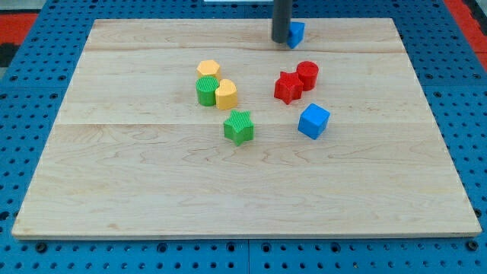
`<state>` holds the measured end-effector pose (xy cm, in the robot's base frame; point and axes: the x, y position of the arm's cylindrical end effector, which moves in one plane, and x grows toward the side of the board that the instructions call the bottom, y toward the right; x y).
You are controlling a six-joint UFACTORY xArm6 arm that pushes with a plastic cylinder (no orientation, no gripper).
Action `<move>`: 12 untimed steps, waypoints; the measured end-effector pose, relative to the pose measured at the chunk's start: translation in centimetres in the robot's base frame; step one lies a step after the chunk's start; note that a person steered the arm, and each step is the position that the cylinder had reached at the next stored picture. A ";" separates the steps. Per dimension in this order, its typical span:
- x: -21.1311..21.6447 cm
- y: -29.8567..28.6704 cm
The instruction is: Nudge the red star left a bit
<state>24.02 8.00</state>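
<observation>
The red star (pixel 288 87) lies right of the board's middle, touching a red cylinder (pixel 307 74) at its upper right. My tip (pixel 281 40) is near the view's top edge of the board, straight above the red star and well apart from it. A small blue block (pixel 296 33) sits just right of my tip, partly hidden behind the rod.
A blue cube (pixel 313 121) lies below right of the red star. To its left are a yellow hexagon block (pixel 208 70), a green cylinder (pixel 205 91), a yellow heart-like block (pixel 226 94) and a green star (pixel 239 127). The wooden board (pixel 152 198) rests on a blue pegboard.
</observation>
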 end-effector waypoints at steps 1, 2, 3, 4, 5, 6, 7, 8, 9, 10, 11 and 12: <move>0.0 4.0; 0.6 8.3; 4.6 8.8; 7.1 7.5; 7.3 5.8; 7.6 5.2; 7.6 6.5; 8.9 9.5; 11.9 9.7; 15.0 9.2; 14.5 8.0; 11.0 8.0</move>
<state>35.03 16.02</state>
